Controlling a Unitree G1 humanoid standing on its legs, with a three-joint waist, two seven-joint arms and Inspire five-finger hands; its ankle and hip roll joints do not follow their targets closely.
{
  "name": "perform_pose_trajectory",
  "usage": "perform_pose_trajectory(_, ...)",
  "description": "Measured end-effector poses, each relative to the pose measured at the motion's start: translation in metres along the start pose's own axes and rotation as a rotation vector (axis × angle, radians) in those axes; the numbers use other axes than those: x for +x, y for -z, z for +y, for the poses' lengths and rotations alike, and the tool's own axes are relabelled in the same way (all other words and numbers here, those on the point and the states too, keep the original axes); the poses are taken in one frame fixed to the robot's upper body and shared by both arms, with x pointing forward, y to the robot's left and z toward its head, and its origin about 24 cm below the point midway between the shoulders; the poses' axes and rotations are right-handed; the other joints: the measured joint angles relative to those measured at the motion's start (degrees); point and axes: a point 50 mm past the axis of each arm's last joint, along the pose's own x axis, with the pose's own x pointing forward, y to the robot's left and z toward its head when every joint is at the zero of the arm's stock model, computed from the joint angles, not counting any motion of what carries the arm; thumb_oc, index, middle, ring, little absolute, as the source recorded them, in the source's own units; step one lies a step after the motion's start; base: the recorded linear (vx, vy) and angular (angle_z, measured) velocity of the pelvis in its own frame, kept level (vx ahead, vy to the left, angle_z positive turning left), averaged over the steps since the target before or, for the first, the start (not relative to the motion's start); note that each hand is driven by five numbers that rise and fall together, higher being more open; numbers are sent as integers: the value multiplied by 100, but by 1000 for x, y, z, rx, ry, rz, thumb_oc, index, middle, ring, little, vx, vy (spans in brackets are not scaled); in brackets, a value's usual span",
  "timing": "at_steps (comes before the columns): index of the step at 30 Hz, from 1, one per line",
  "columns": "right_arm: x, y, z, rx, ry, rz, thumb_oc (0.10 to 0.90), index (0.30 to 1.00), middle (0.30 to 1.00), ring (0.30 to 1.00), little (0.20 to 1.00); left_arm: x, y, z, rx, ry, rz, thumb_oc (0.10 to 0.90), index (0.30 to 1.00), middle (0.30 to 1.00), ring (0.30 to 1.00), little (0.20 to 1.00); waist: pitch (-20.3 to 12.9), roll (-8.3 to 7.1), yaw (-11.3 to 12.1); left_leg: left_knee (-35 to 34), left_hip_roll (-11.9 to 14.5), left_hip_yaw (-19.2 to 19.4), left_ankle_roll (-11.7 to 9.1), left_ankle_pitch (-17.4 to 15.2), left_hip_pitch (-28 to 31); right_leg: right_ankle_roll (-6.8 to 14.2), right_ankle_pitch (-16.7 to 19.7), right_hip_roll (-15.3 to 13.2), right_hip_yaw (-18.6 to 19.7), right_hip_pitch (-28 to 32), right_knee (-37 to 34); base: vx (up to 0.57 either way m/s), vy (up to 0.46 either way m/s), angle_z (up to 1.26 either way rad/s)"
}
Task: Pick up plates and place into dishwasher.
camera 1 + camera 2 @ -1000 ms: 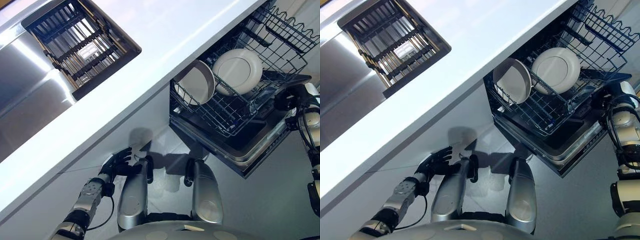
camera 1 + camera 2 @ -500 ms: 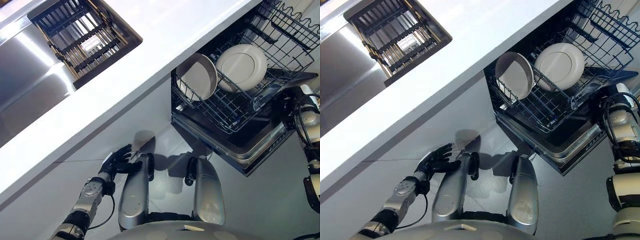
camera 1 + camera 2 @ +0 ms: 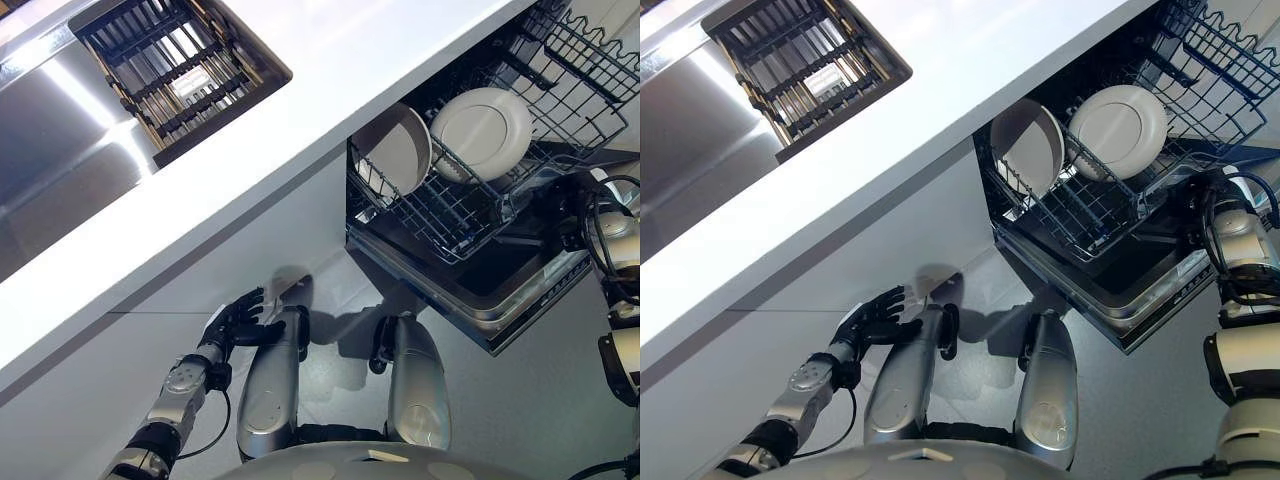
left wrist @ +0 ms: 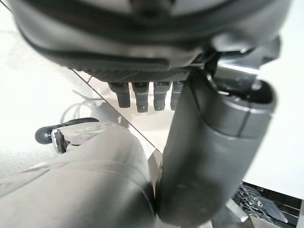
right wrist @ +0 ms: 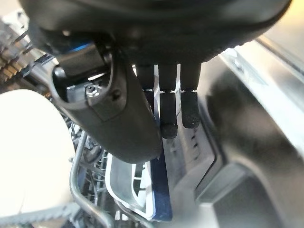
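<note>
Two white plates stand on edge in the dishwasher's lower wire rack: one plate near the counter, the other plate beside it further in. My right hand is at the rack's outer end, above the open door. Its fingers hang straight and push the rack inward, with a plate's rim just beside them. My left hand hangs low by the cabinet front, fingers relaxed and empty.
The dishwasher door lies folded down under the pulled-out rack. A white counter runs above it, with a steel sink and a dark slatted drainer set into it. An upper rack sits further inside.
The whole picture has shifted slightly, so the camera moved. Both plates stay in the rack and my left hand keeps its place, but my right hand has moved a little, pushing the rack inward.
</note>
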Motion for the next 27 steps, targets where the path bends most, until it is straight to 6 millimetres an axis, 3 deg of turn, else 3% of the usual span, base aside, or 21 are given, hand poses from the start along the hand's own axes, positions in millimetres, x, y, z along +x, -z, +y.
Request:
perform_pose_trajectory(9,1,11,13,369,-132,71,100,300,300,300,200,-2,1,-1,-7,-14,-2,800,900,900,900,900,1,4,93,-26,-7,-162,-39,50,37,-65,-66,-1,-143,81,36,15,1,4)
perform_pose_trajectory(14,1,13,44,752,-255,126,100,300,300,300,200,-3,3,-1,-19,-28,0,800,900,900,900,900,4,11,132,-26,-69,-259,-42,53,60,-121,-102,-10,-160,90,106,51,1,1)
perform_pose_trajectory(21,-2,-4,82,1148,-413,128,100,300,300,300,200,-2,3,-8,-29,-23,-3,800,900,900,900,900,31,251,303,-41,-146,-411,-73,92,79,-133,-128,-75,-293,189,116,32,28,11)
perform_pose_trajectory(23,-2,-19,85,1265,-453,93,100,300,300,300,200,-2,1,-12,-23,-12,-10,800,900,900,900,900,48,325,365,-87,-195,-418,-84,121,81,-122,-135,-118,-312,189,128,25,29,12)
perform_pose_trajectory(27,-2,-25,83,1397,-442,67,100,300,300,300,200,-2,-1,-16,-31,-3,-17,800,900,900,900,900,57,370,503,-91,-318,-486,-124,163,54,-99,-255,-264,-394,190,238,15,29,19)
